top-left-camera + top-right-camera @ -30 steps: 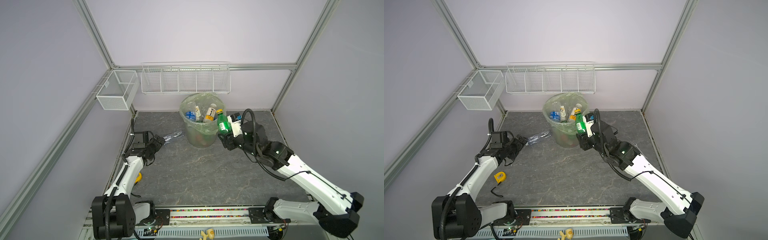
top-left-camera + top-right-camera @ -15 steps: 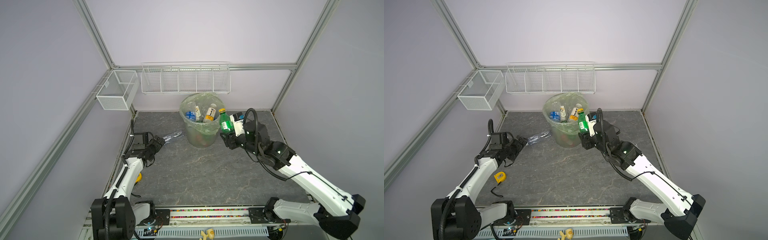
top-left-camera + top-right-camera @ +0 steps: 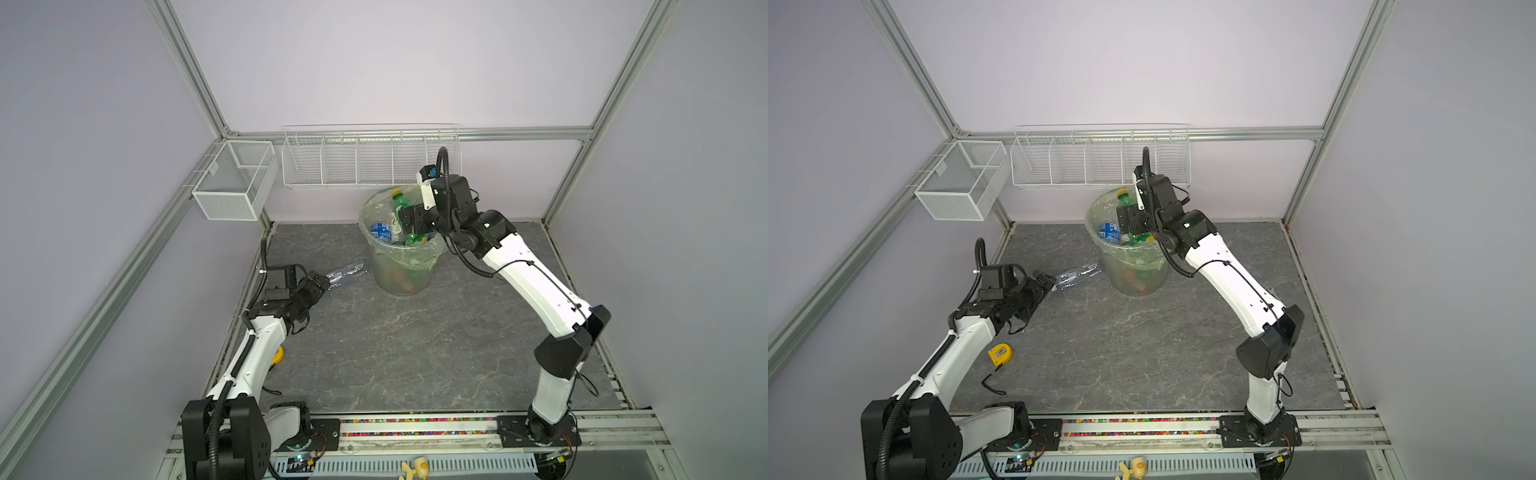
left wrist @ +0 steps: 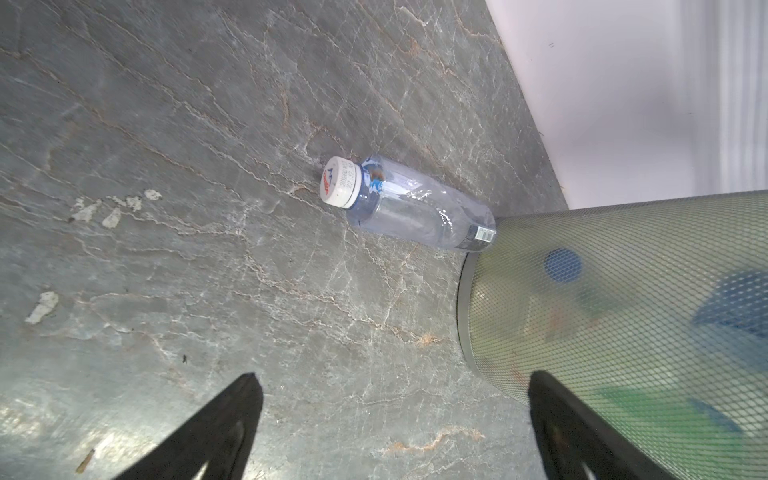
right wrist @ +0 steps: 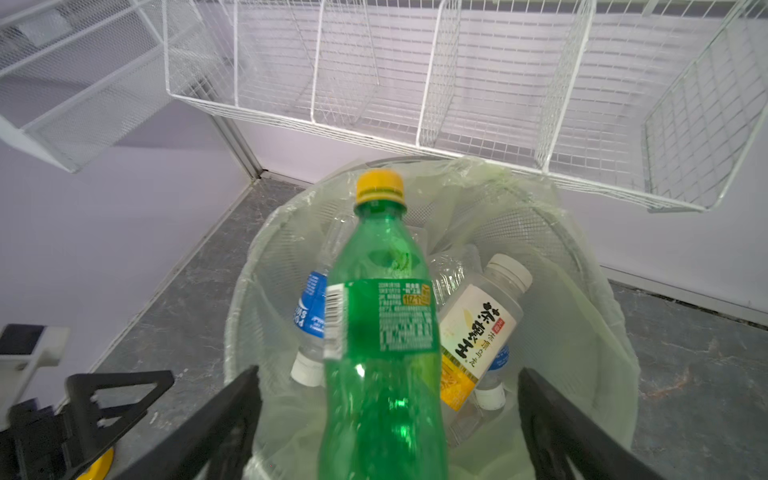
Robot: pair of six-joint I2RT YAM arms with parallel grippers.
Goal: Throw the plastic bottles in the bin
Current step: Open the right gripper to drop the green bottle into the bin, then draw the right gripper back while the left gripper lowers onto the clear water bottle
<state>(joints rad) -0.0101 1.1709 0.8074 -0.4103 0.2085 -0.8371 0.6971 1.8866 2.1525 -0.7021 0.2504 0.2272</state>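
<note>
The bin (image 3: 399, 278) (image 3: 1133, 278), pale green with a crinkled bag, stands at the back of the table. My right gripper (image 3: 409, 220) (image 3: 1129, 220) (image 5: 388, 372) hangs over its mouth, open. A green bottle with a yellow cap (image 3: 401, 203) (image 5: 382, 332) sits between the spread fingers, touching neither. Under it in the bin lie a blue-labelled bottle (image 5: 311, 307) and a white-labelled one (image 5: 478, 328). A clear bottle with a white cap (image 3: 347, 272) (image 4: 407, 208) lies on the table left of the bin. My left gripper (image 3: 318, 282) (image 4: 394, 376) is open just short of its cap.
Two white wire baskets hang on the walls, a long one (image 3: 370, 160) right above the bin and a small one (image 3: 235, 178) at the left. A yellow tape measure (image 3: 1000, 354) lies beside my left arm.
My right gripper rose from beside the bin to over its mouth and opened off the green bottle. The left gripper stayed practically still by the clear bottle.
</note>
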